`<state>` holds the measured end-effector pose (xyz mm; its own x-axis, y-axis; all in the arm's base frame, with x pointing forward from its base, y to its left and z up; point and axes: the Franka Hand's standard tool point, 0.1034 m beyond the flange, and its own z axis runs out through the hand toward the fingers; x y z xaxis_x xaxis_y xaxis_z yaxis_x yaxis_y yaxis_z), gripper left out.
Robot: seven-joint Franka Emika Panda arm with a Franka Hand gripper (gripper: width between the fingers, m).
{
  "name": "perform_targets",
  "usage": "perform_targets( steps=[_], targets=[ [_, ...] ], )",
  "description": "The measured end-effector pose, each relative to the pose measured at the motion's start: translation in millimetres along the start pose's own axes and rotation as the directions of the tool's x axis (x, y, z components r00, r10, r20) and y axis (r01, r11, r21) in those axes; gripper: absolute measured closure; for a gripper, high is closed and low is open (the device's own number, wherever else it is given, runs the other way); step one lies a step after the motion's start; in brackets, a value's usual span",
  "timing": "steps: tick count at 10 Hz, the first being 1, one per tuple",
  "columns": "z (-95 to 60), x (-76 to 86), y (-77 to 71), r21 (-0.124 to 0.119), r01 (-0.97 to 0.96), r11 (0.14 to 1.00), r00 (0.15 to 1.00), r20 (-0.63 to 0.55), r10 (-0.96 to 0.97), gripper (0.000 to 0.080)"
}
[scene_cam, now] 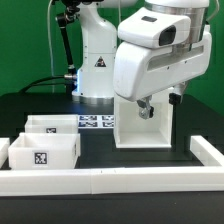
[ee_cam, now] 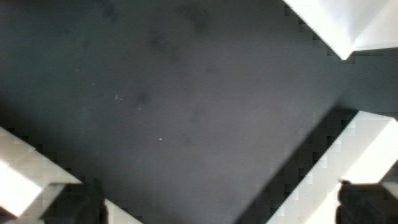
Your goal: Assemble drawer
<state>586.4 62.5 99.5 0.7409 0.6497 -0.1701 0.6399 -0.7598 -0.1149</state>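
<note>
Place: a robotics lab.
Backdrop: green curtain (scene_cam: 25, 40) behind the white arm (scene_cam: 150, 65).
Surface: black table (scene_cam: 130, 160) carrying the tagged marker board (scene_cam: 97, 122).

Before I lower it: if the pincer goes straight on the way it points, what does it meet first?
Probably the bare black table: the wrist view shows only that ahead of the open pincer. White parts lie close on either side, so a fingertip might clip one; depth is unclear.

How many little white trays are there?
2. The front tray sits by the rail on the exterior view's left; the back tray is right behind it. None seems hidden.
</note>
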Motion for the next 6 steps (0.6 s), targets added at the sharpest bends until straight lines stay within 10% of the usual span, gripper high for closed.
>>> perform_targets(
  steps=[6],
  targets=[
    [-3.5,-5.4,-4.9,-0.014,-0.073,0.997,0.997,-0.025,0.073,0.015]
  ],
)
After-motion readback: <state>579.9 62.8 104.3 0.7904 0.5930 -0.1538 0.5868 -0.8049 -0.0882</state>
